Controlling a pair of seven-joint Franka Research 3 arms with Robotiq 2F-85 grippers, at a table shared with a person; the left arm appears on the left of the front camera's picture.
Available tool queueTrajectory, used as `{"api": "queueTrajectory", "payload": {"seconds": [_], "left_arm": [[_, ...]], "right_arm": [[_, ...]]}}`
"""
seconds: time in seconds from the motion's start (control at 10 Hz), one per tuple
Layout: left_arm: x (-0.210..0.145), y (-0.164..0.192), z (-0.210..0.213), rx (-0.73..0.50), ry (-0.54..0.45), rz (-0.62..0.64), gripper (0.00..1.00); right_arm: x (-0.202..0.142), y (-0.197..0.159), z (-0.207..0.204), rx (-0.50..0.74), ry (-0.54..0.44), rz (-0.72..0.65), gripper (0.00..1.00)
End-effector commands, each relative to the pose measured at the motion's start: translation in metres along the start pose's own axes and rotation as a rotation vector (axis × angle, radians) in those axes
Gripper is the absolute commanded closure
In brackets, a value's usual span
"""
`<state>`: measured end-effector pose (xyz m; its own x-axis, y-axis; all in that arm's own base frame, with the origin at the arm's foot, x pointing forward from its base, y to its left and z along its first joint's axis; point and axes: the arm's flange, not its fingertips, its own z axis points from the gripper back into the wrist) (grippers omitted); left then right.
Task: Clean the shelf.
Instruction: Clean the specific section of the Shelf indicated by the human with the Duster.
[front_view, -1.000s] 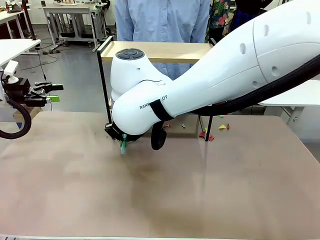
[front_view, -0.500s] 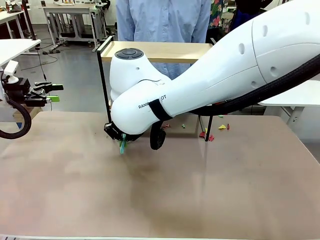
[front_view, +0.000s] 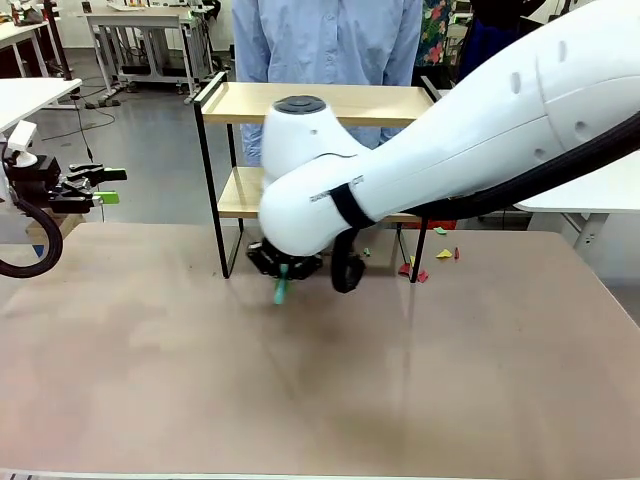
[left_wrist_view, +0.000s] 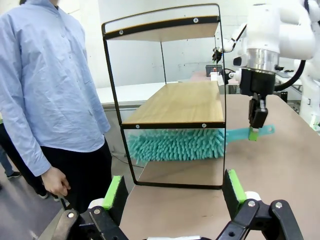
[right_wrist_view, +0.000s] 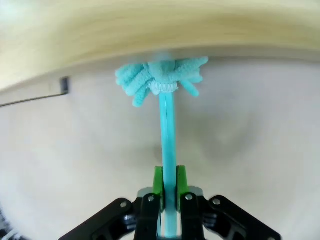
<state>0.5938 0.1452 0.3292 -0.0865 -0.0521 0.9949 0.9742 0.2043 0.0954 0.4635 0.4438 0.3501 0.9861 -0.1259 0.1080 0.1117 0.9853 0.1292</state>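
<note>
While scraps dot the tabletop, the shelf stands.

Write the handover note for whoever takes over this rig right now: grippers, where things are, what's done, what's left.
Right gripper: shut on the teal duster by its handle, low in front of the shelf.
Left gripper: open, empty, by the table's left edge, facing the shelf.
Duster head: under the lower board, above the table.
Person: stands behind the shelf.
Done: both boards look bare.
Left: finish sweeping under the shelf; coloured scraps lie by its right leg.
</note>
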Motion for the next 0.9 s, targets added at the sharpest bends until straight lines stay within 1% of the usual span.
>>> {"api": "queueTrajectory", "payload": {"seconds": [0.0, 0.1, 0.3, 0.6, 0.7, 0.8], "left_arm": [[0.004, -0.003, -0.001, -0.003, 0.004, -0.002, 0.0], [0.004, -0.003, -0.001, -0.003, 0.004, -0.002, 0.0], [0.004, -0.003, -0.001, -0.003, 0.004, -0.002, 0.0], [0.004, -0.003, -0.001, -0.003, 0.004, -0.002, 0.0], [0.004, -0.003, -0.001, -0.003, 0.004, -0.002, 0.0], [0.004, -0.003, -0.001, -0.003, 0.004, -0.002, 0.0]], "right_arm": [[-0.01, -0.058, 0.011, -0.004, 0.048, -0.019, 0.87], [-0.01, -0.082, 0.016, -0.014, 0.047, -0.051, 0.87], [-0.007, -0.131, 0.02, -0.072, 0.072, -0.074, 0.87], [0.01, -0.196, 0.017, -0.166, 0.113, -0.158, 0.87], [0.014, -0.21, 0.013, -0.183, 0.12, -0.175, 0.87], [0.013, -0.217, 0.015, -0.207, 0.098, -0.168, 0.87]]}}
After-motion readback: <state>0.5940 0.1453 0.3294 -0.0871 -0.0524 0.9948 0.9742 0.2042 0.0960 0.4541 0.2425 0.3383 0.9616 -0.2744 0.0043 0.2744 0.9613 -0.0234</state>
